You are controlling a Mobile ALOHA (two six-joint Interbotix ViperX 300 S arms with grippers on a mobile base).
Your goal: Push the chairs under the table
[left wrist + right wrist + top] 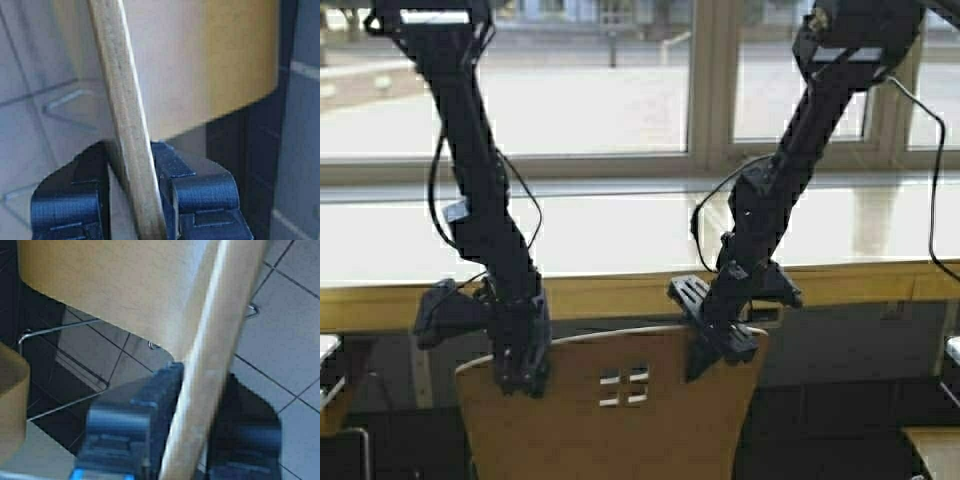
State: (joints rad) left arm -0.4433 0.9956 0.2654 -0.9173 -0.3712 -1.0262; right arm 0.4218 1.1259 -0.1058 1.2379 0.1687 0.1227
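A light-tan plywood chair with four small square cutouts stands in front of the long table, its back close to the yellowish front edge. My left gripper is shut on the chair back's top edge at its left corner; the left wrist view shows that edge clamped between the two fingers. My right gripper is shut on the top edge at its right corner; the right wrist view shows the edge between the fingers, with the seat below.
Windows run behind the table. Parts of other tan chairs show at the lower left and lower right. Chrome legs and dark tiled floor lie under the chair.
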